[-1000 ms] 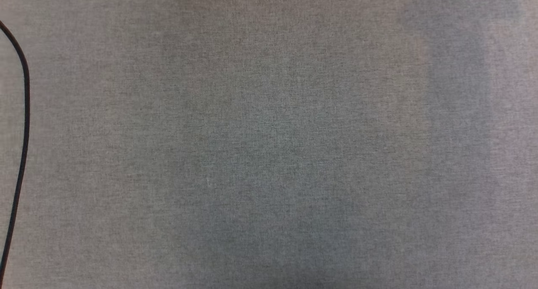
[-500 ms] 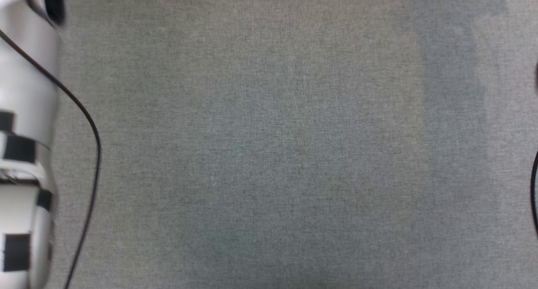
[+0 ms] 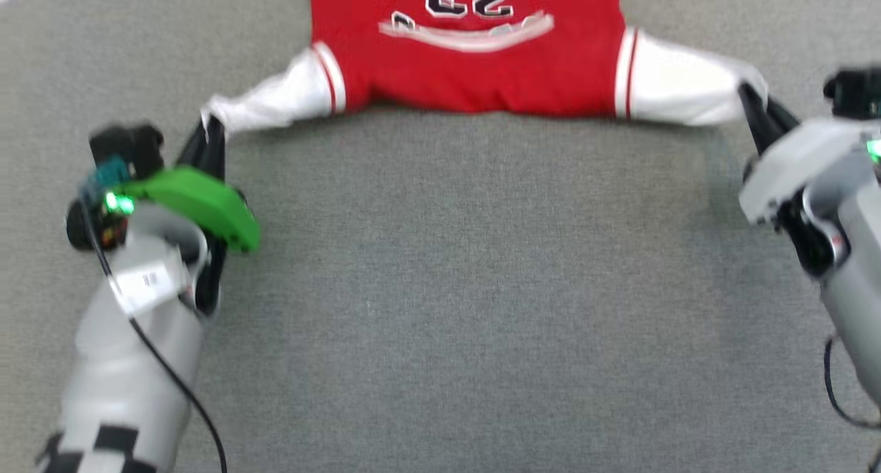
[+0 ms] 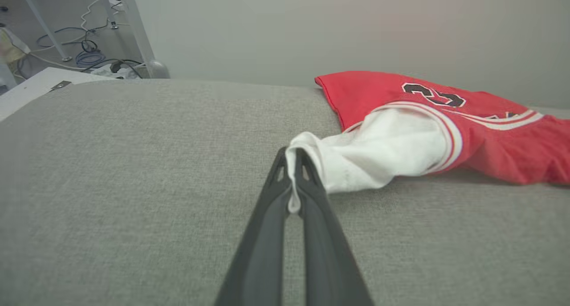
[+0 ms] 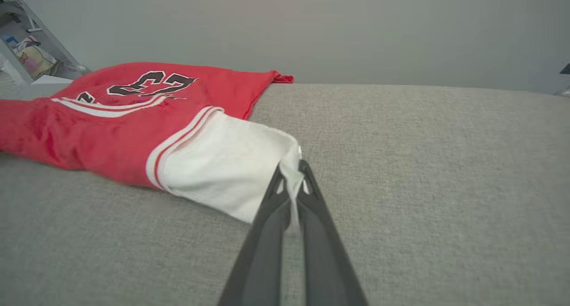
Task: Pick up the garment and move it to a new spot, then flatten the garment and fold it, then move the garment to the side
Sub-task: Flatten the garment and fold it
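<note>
**One shirt, two pincers, a sleeve in each**

Count, left to right: one left forearm with one black cable trailing along it, one left pincer behind a green cover, one red T-shirt, and one right pincer on a pale grey housing. All sit over one grey fabric surface.

The T-shirt lies on the surface at the top middle of the head view. Its chest faces up, printed with a black "23" that reads upside down from the head view. It has two white sleeves, each edged with red-and-white stripes, and they are drawn out to either side.

The left pincer is pressed together on the cuff of the left sleeve, with a fold of white cloth caught between its two dark fingers. The right pincer is clamped the same way on the cuff of the right sleeve. From both wrist views the red body rests on the surface behind the pinched sleeve.

A second ago the head view held grey cloth and a black cable at its left edge. Half a second ago a pale forearm stood there too. Now the shirt and both pincers are in it. The whole view has shifted, so whether the shirt itself moved cannot be told.
</note>
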### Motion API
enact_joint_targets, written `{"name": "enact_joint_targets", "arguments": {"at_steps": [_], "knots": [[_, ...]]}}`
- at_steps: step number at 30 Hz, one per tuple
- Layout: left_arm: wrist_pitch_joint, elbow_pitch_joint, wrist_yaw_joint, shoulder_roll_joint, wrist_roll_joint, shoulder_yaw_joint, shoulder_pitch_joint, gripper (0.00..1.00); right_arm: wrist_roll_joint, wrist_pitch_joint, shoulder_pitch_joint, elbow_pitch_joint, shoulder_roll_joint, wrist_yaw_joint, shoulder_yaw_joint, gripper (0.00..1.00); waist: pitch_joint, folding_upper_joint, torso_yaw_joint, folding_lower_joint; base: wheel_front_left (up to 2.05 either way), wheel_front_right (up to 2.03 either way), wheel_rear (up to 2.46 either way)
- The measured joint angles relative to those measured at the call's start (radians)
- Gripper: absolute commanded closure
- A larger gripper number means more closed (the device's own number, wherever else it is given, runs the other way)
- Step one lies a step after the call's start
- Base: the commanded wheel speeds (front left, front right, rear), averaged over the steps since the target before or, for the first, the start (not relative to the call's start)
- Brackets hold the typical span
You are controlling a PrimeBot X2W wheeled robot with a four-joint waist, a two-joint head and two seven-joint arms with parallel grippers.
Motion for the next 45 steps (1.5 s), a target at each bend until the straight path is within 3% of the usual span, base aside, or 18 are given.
{"name": "enact_joint_targets", "arguments": {"at_steps": [9, 14, 18, 26, 33, 34, 35, 36, 39, 45], "knots": [[0.003, -0.229, 0.033, 0.009, 0.004, 0.031, 0.393, 1.00, 0.010, 0.023, 0.358, -0.167, -0.047, 0.000, -0.104, 1.00, -0.149, 0.0000, 0.010, 0.0000, 0.00, 0.00, 0.00], [0.033, -0.370, 0.074, 0.012, -0.010, 0.034, 0.578, 1.00, -0.026, 0.073, 0.561, -0.285, -0.030, 0.000, -0.216, 1.00, -0.223, 0.0000, 0.014, 0.0000, 0.00, 0.00, 0.00], [0.081, -0.475, 0.108, 0.015, -0.048, 0.043, 0.730, 1.00, -0.067, 0.130, 0.752, -0.397, 0.026, 0.000, -0.339, 1.00, -0.277, 0.0000, 0.018, 0.0000, 0.00, 0.00, 0.00], [0.168, -0.636, 0.168, 0.042, -0.058, 0.043, 0.927, 1.00, -0.193, 0.283, 1.053, -0.643, 0.224, 0.000, -0.555, 1.00, -0.348, 0.0000, 0.032, 0.0000, 0.00, 0.00, 0.00], [0.179, -0.722, 0.203, 0.057, -0.039, 0.024, 0.986, 1.00, -0.271, 0.417, 1.153, -0.756, 0.295, 0.000, -0.582, 1.00, -0.345, 0.0000, 0.054, 0.0000, 0.00, 0.00, 0.00], [0.183, -0.730, 0.203, 0.057, -0.038, 0.018, 0.985, 1.00, -0.271, 0.425, 1.152, -0.766, 0.296, 0.000, -0.580, 0.76, -0.342, 0.0000, 0.057, 0.0000, 0.00, 0.00, 0.00], [0.183, -0.741, 0.203, 0.057, -0.034, 0.011, 0.983, 1.00, -0.272, 0.430, 1.151, -0.778, 0.296, 0.000, -0.578, 0.59, -0.337, 0.0000, 0.061, 0.0000, 0.00, 0.00, 0.00], [0.187, -0.750, 0.203, 0.057, -0.029, 0.004, 0.979, 1.00, -0.276, 0.429, 1.146, -0.787, 0.296, 0.000, -0.578, 0.00, -0.333, 0.0000, 0.065, 0.0000, 0.00, 0.00, 0.00], [0.185, -0.772, 0.203, 0.056, -0.012, -0.009, 0.952, 1.00, -0.284, 0.413, 1.104, -0.802, 0.293, 0.000, -0.583, 0.00, -0.316, 0.0000, 0.080, 0.0000, 0.00, 0.00, 0.00], [0.153, -0.819, 0.207, 0.030, 0.015, -0.026, 0.883, 1.00, -0.291, 0.347, 0.872, -0.762, 0.252, 0.000, -0.646, 0.00, -0.262, 0.0000, 0.109, 0.0000, 0.00, 0.00, 0.00]]}}
